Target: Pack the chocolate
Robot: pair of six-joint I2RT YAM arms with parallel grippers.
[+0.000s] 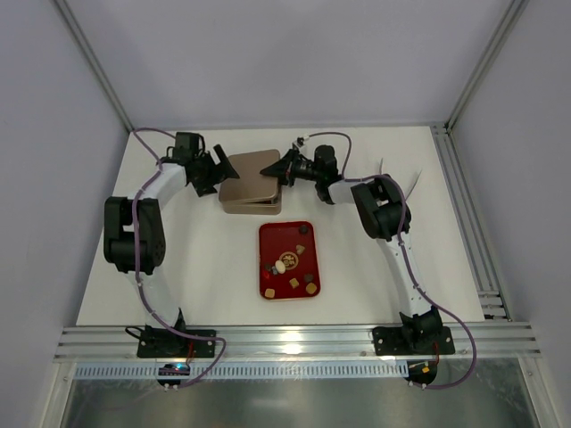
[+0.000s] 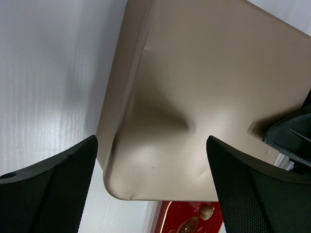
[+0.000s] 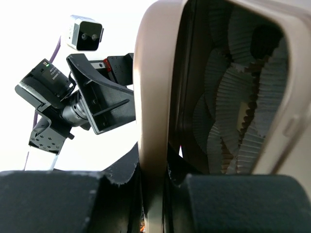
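Right wrist view: right pincer (image 3: 155, 194) clamped on tan rounded-square metal tin lid (image 3: 154, 97), left pincer (image 2: 150, 141) wide open, empty, beside it; lift slowly, level; small brown and cream chocolates (image 1: 287, 265) sit on red rectangular tray (image 1: 268, 234) on desk (image 1: 205, 267).

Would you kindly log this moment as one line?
left gripper: open, at box | right gripper: shut on lid edge | chocolates: on red tray

The top view looks down from above and behind the arm bases over the bench (image 1: 205, 267). The left wrist view hangs close over the tan tin (image 2: 204, 97), with the red tray (image 2: 187, 218) at its lower edge. The right wrist view, hard against that tin's rim, faces the left end effector (image 3: 104, 104) at upper left. All three views share the tin.
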